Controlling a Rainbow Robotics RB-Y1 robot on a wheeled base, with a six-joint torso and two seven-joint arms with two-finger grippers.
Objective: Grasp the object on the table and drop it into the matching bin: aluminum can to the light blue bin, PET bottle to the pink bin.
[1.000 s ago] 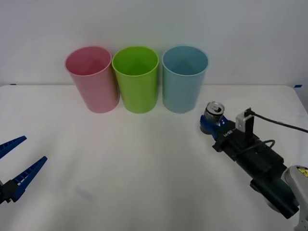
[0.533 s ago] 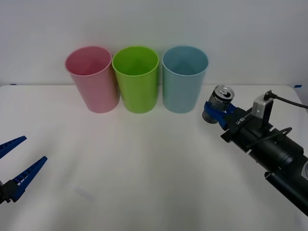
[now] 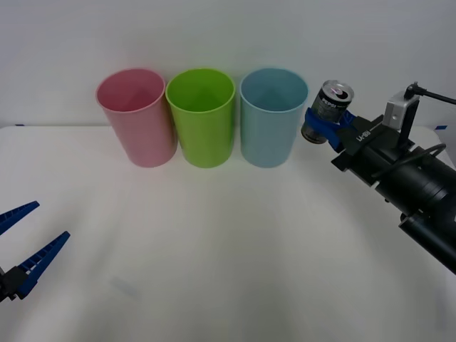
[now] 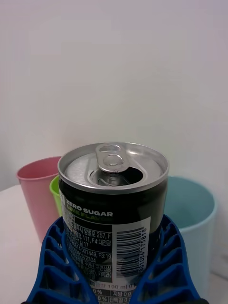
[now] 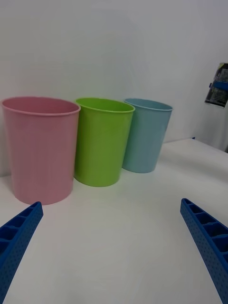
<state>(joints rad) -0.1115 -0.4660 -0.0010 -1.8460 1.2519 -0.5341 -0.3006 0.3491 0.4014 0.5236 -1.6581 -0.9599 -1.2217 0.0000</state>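
Item 1. Left hand, blue ribbed fingers: parked low over the wide white desk at about 8 o'clock, fingers spread apart, nothing held.

Item 2. Right hand, blue ribbed fingers: found at about 2 o'clock, clamped around the lower body of item 3.

Item 3. Small silver-grey metal drink can with dark label and shiny pull-tab top: held clear of the desk, tilted, just beside the rim of item 4 on its 3 o'clock side. Judged light and stiff, though thin-walled and easily dented; smooth sides are judged slippery, so a mid-body grip across the round wall is preferred. Compared with the frame one second earlier, the can has been lifted higher and carried up toward the bin rim.

Item 4. Tall light blue plastic bin: at 1 o'clock.

Item 5. Lime green plastic bin: at 12 o'clock.

Item 6. Tall pink plastic bin: at 11 o'clock.
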